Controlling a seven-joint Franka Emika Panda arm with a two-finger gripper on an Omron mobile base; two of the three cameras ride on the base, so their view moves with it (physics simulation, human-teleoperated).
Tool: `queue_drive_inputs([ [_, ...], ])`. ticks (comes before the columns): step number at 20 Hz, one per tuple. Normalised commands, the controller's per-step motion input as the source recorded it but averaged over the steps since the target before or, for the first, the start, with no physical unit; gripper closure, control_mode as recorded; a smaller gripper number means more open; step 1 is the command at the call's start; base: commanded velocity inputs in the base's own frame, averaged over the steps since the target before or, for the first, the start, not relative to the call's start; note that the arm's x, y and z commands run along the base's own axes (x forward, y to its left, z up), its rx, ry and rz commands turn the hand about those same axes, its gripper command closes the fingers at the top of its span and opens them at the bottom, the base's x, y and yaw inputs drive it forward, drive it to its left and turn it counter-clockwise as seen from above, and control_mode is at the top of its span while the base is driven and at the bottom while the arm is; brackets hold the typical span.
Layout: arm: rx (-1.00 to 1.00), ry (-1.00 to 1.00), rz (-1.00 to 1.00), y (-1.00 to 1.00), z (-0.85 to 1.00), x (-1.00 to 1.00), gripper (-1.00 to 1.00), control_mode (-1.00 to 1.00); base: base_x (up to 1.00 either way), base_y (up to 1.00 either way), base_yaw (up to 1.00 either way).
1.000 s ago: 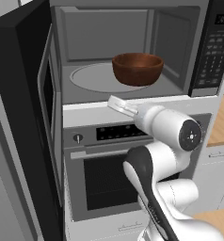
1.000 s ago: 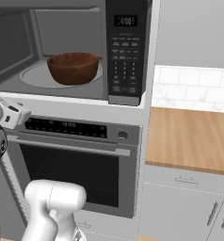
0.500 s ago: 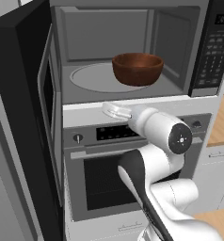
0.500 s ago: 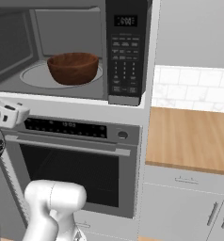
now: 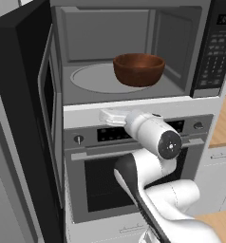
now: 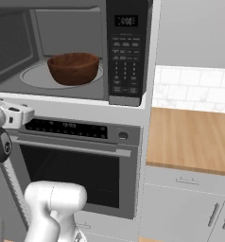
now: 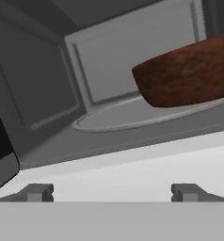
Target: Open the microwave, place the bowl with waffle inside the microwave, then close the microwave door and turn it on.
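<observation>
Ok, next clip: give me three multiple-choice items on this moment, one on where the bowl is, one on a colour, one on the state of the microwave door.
1. Where is the bowl?
A. on the wooden counter
B. inside the microwave, on the right part of the turntable
C. in the pincer

2. What colour is the bowl?
A. white
B. blue
C. reddish-brown

3. How is the microwave door?
A. swung open to the left
B. shut
C. taken off

Answers: 1 B, both base views show it sitting in the cavity on the round plate. 2 C, its wall shows brown in all three views. 3 A, the left base view shows the black panel standing out at the left with the cavity exposed.
</observation>
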Motion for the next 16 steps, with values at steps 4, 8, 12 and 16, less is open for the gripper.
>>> queue_drive_inputs([
  [4,-0.13,-0.09,0.0,0.09,-0.45,0.06,-1.0,-1.0,0.0,0.0,0.0],
  [8,-0.13,-0.08,0.0,0.22,-0.4,0.01,-1.0,-1.0,0.0,0.0,0.0],
  [12,-0.05,-0.14,0.0,0.14,-0.31,0.21,-1.0,-1.0,0.0,0.0,0.0],
  [16,-0.05,-0.14,0.0,0.2,-0.24,0.22,-1.0,-1.0,0.0,0.0,0.0],
])
